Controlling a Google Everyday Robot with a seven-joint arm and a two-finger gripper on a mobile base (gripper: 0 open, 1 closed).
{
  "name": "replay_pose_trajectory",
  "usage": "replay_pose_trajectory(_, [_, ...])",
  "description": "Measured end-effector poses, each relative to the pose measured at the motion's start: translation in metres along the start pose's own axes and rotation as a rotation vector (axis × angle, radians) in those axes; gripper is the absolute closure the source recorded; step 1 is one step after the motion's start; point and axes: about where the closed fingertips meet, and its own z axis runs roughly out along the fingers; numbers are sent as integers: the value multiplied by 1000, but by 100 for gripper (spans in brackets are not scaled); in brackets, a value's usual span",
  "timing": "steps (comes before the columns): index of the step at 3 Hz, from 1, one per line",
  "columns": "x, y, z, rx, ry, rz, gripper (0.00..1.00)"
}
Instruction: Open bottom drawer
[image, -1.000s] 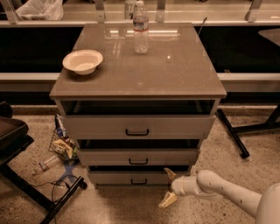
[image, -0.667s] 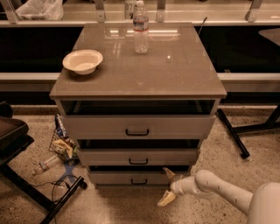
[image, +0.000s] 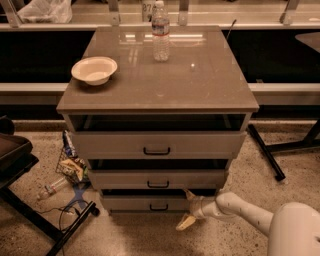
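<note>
The bottom drawer (image: 135, 202) is the lowest of three grey-beige drawers in the cabinet, with a small black bar handle (image: 158, 207) at its centre. A dark gap shows above its front panel. My gripper (image: 186, 209) hangs low in front of the drawer's right part, just right of the handle. Its two tan fingers (image: 189, 194) are spread open, one above the other, and hold nothing. The white arm (image: 240, 210) comes in from the lower right.
The middle drawer (image: 158, 179) and top drawer (image: 157, 145) also stand slightly out. A white bowl (image: 94, 69) and a water bottle (image: 160, 31) stand on the cabinet top. Litter (image: 70, 165) and a dark stand (image: 30, 210) are at the left, and a black table leg (image: 266, 152) at the right.
The gripper has edged slightly left and down toward the bottom drawer's front. The drawers have not visibly moved.
</note>
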Motion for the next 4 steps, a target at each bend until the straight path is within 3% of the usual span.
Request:
replay_pose_trajectory(2, [-1,-8,30,5,76,-21,3])
replay_pose_trajectory(4, [10,3,45,-2,69,8,49])
